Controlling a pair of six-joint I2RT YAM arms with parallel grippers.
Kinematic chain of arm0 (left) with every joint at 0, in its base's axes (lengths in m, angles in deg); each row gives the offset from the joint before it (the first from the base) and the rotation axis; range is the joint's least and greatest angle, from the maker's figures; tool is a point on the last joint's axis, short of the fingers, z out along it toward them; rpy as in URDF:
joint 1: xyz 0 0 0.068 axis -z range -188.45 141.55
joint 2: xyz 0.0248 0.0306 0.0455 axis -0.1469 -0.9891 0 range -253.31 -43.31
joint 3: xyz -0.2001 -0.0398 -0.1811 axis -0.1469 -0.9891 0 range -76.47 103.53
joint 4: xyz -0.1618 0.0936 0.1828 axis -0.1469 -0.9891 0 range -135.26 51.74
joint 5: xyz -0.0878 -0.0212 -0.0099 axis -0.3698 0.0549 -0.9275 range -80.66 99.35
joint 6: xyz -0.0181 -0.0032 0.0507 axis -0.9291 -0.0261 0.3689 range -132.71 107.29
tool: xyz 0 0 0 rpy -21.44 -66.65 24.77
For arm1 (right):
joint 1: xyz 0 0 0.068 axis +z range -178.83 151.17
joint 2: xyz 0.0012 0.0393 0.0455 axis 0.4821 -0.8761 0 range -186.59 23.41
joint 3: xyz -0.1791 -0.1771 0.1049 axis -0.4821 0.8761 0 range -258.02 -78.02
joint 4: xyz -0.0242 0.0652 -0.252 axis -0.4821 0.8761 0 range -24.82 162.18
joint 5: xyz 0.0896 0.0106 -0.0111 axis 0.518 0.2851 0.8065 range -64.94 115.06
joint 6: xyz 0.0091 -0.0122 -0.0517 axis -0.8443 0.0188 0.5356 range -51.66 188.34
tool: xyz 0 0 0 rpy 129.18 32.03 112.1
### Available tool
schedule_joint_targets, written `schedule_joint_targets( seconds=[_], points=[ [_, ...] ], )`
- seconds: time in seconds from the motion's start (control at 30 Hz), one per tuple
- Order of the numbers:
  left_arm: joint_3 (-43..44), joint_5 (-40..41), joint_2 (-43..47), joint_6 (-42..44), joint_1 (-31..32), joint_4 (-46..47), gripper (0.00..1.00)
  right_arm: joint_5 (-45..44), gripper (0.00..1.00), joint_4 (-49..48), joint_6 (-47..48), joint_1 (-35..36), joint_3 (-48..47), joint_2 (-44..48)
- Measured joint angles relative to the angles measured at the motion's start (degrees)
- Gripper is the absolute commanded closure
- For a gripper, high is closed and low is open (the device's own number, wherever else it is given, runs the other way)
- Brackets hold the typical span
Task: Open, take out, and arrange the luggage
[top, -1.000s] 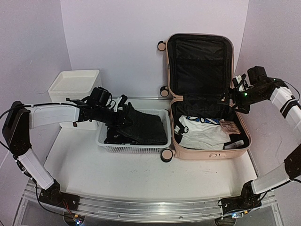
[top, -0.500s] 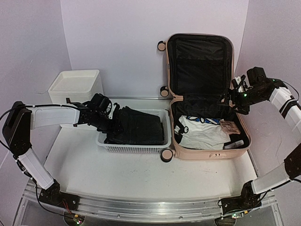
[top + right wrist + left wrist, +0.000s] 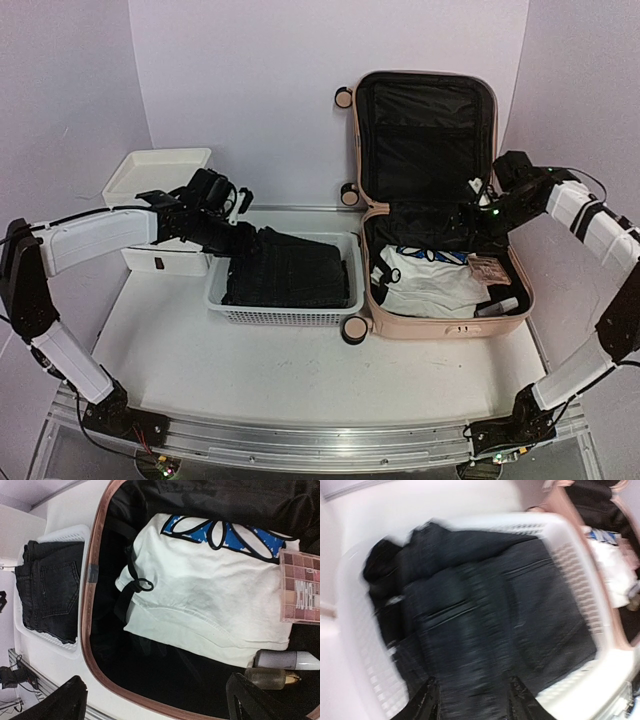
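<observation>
- The luggage (image 3: 440, 325) lies open at the right side of the table (image 3: 300, 370), its lower half flat and its lid (image 3: 425, 120) upright against the back wall, black lining showing.
- In the lower half a white T-shirt (image 3: 210, 615) with a blue and black print lies on top, with a pink palette (image 3: 302, 587) at its right edge and a tube (image 3: 285, 659) and a small bottle (image 3: 267, 677) near the front right corner.
- The right gripper (image 3: 478, 212) hovers over the rear right of the lower half, its jaws spread wide and holding nothing.
- A white basket (image 3: 280, 316) stands just left of the luggage, beside its front wheel (image 3: 354, 329), with folded dark jeans (image 3: 290, 270) inside.
- The left gripper (image 3: 232, 232) is at the basket's left end, over the jeans. Its fingers (image 3: 427, 702) stand apart, gripping nothing. The wrist view is blurred, so I cannot tell whether they touch the cloth.
- A white drawer unit (image 3: 160, 175) stands at the back left of the table, behind the left arm.
</observation>
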Motion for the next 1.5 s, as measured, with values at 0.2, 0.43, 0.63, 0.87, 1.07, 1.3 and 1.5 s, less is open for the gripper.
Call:
schedule_joint_targets(
  seconds=[0.2,0.43,0.63,0.87,1.07,1.3,1.5],
  points=[
    [5.9,-3.7,-7.0,-0.7,0.7,1.6,0.66,0.9,0.02,1.2,0.1,6.2,-0.6,-4.3],
    [7.4,-2.3,-18.9,-0.4,-1.2,2.0,0.57,2.4,0.02,1.6,0.0,7.7,-0.5,-5.0],
    [7.3,-2.9,-18.8,1.0,-1.2,2.4,0.46,-1.3,0.02,2.6,2.2,7.7,1.8,-5.0],
    [6.1,-5.6,-8.8,2.6,-1.4,2.0,0.36,-3.9,0.02,4.2,2.9,3.8,2.7,-7.5],
    [3.3,-9.2,4.5,4.3,-1.4,5.5,0.30,-4.5,0.02,4.2,2.7,-2.9,2.7,-12.3],
    [-1.7,-11.8,15.3,6.6,-1.4,9.5,0.28,-2.6,0.04,4.1,2.2,-2.8,2.6,-15.7],
    [-6.0,-14.6,18.4,5.1,-1.4,10.3,0.27,5.0,0.08,-1.0,-4.0,0.0,1.0,-20.7]
  ],
)
